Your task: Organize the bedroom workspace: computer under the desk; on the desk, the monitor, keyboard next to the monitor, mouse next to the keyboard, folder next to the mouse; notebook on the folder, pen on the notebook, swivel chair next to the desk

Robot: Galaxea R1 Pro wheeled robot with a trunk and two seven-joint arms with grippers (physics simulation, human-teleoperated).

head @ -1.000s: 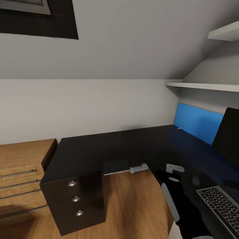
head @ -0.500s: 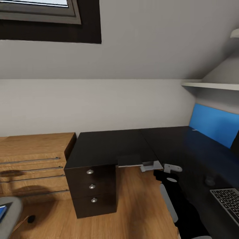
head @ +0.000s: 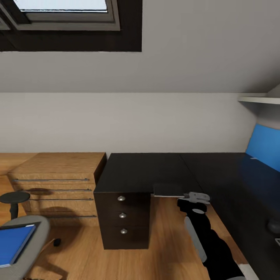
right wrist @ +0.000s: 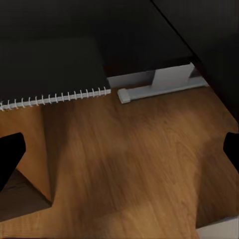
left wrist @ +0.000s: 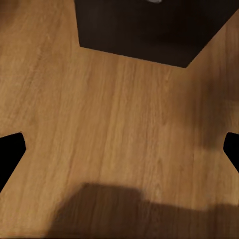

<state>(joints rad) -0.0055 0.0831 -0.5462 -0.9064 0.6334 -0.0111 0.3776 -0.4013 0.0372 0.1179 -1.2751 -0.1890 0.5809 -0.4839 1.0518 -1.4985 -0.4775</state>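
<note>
The black L-shaped desk (head: 155, 171) stands against the wall with its three-drawer unit (head: 122, 217). At lower left is the grey swivel chair (head: 37, 233) with the blue folder (head: 13, 245) on its seat. A dark notebook (right wrist: 50, 64) with a white spiral binding shows by the desk's white leg (right wrist: 169, 79); I cannot tell what it rests on. My right gripper (head: 193, 197) hangs over the floor near it, open and empty (right wrist: 119, 149). My left gripper (left wrist: 119, 149) is open above bare floor. The mouse (head: 273, 224) sits on the desk at the right edge.
A light wooden drawer chest (head: 58, 182) stands left of the desk. The blue back panel (head: 266, 149) and a white shelf (head: 258, 100) are at the right. A skylight (head: 64, 11) is overhead. Wooden floor (head: 167, 237) lies open between the chair and the desk.
The head view has swung to the left: the monitor and keyboard have slid out at the right, and the chair with the folder has come in at lower left.
</note>
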